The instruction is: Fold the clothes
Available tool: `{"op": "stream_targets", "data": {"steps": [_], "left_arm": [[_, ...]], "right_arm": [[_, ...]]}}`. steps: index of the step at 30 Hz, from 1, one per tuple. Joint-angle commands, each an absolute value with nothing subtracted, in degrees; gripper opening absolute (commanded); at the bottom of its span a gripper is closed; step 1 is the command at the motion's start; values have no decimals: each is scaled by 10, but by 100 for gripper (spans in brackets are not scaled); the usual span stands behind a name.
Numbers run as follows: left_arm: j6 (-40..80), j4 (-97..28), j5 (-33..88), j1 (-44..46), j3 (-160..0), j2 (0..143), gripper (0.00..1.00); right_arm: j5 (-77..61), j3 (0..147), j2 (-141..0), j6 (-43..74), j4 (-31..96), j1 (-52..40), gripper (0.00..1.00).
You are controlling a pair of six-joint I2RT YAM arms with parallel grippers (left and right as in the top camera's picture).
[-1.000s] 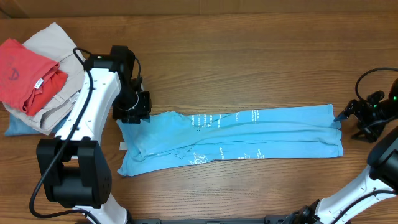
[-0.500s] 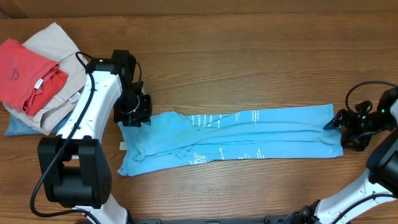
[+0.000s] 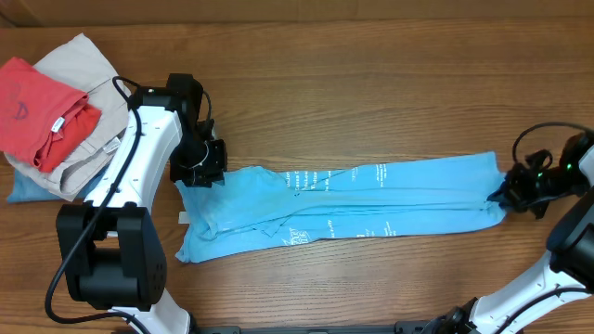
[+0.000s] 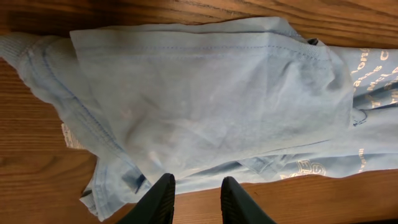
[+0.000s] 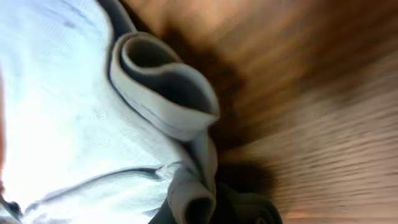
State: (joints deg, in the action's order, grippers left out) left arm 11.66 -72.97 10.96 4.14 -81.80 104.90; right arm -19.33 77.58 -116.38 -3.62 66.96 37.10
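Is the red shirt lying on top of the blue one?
No, the red T-shirt sits on a beige pile, well apart from the blue T-shirt.

T-shirt (image 3: pixel 353 199) lies stretched L–R across tabletop (image 3: pixel 371 83). L gripper (image 3: pixel 198 170) sits at shirt's rear-L corner; R gripper (image 3: pixel 509 193) at its R edge, touching cloth. Clothes pile (image 3: pixel 56 121) well L of shirt, twd rear.

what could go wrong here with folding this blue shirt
The right gripper sits at the very end of the blue T-shirt, where the hem is curled; it may pinch only one layer and fold crooked.
The open left gripper is well above the cloth at the shirt's edge; closing might miss cloth.
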Motion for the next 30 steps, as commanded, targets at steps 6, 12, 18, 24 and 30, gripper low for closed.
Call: {"op": "stream_targets", "data": {"steps": [6, 12, 18, 24, 30], "left_arm": [[116, -728, 117, 33, -870, 1047, 29], [119, -728, 117, 33, -879, 1047, 30], [118, -730, 121, 34, -879, 1047, 31], [118, -730, 121, 33, -879, 1047, 31], [118, -729, 121, 33, -879, 1047, 31]], "right_arm": [[-71, 967, -1162, 45, 708, 389, 4], [-67, 1052, -1162, 35, 788, 375, 4], [-77, 1053, -1159, 6, 832, 302, 4], [-58, 1053, -1159, -15, 885, 168, 4], [-48, 1051, -1159, -15, 921, 57, 4]]}}
